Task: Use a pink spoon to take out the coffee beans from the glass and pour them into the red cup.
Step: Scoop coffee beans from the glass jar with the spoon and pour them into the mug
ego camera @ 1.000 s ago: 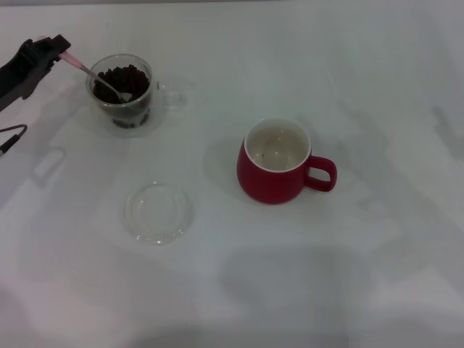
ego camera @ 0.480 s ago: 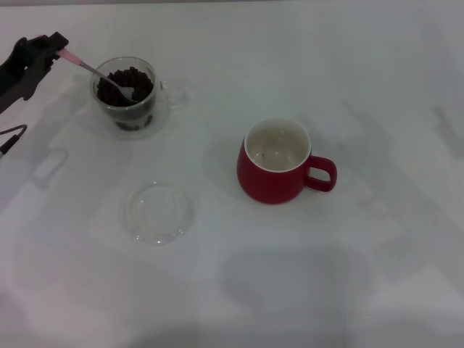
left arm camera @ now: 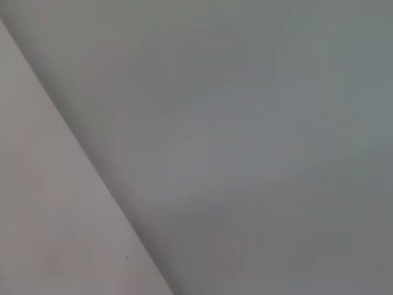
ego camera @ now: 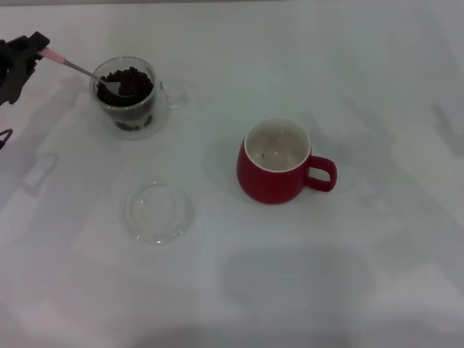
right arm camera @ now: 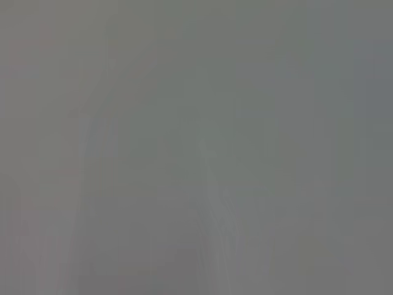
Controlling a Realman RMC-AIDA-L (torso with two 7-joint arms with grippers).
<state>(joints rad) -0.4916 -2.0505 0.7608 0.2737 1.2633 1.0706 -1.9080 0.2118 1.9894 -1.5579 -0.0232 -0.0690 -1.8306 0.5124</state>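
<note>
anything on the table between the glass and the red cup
Nothing: in the head view the table between the glass and the red cup is bare. The clear dish lies off that line.

A flat, shallow clear glass dish (ego camera: 157,212) lies on the white table (ego camera: 377,87), round in outline, with a slightly raised rim and a faint ring inside it. It sits alone on bare tabletop, toward the robot's left side and nearer the robot than the other items, touching nothing. Soft grey shadows fall across the table surface, the broadest one along the near edge of the head view. A thin dark cable loop (ego camera: 4,135) shows at the far left edge of the head view, partly cut off by the frame. Both wrist views show only plain grey, featureless surfaces; nothing can be made out in them.
</note>
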